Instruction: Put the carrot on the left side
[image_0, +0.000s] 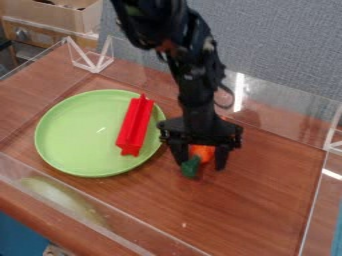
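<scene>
We note a reddish-brown wooden counter (254, 215) filling most of the view, fenced by low clear plastic walls (274, 92) along its edges. Behind it hangs a grey-blue backdrop, with cardboard boxes in the upper left corner.

The black robot arm (174, 45) comes in from the top centre and bends downward toward the middle of the counter, its wrist pointing steeply down. A black cable loops beside the wrist.

On the left part of the counter lies a round light-green plate (74, 135). A long red ridged bar (135, 124) rests on the plate's right portion, one long edge raised, its far end reaching over the plate's back rim.

The claw (201, 160) sits low, just right of the plate's rim, its fingertips at or very near the wood. We see the two dark fingers (175, 154) standing apart on either side of the carrot (199, 157). We read the claw as released; gaps seem to show between fingers and carrot, though contact on the far side we cannot tell.

The carrot lies between the fingers on the counter, right of the plate, close beside its rim but not on it. Its orange body shows toward the back, its dark green stem end (193, 170) toward the front.
</scene>
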